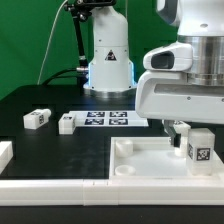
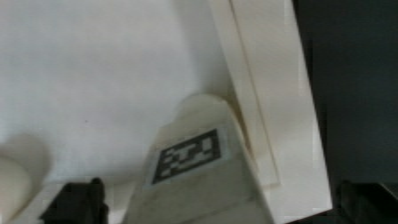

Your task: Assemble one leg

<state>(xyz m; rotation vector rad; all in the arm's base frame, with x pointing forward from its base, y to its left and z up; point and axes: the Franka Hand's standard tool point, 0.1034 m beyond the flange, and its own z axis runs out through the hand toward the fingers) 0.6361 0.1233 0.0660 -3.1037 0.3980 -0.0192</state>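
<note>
One leg (image 1: 198, 148), a white block with a black-and-white tag, stands upright in the near right corner of the large white panel (image 1: 135, 165). My gripper (image 1: 196, 132) is straight above it with the jaws on either side. In the wrist view the leg (image 2: 192, 160) runs up between the two dark fingertips (image 2: 80, 203), with a narrow gap showing on each side, so the gripper (image 2: 222, 203) is open around it. The panel's raised rim (image 2: 254, 80) runs just beside the leg. Two more legs (image 1: 37, 118) (image 1: 67, 123) lie on the black table at the exterior view's left.
The marker board (image 1: 108, 119) lies flat behind the panel. The arm's white base (image 1: 108, 60) stands at the back. Another white part (image 1: 5, 152) shows at the exterior view's left edge. A green backdrop closes the rear.
</note>
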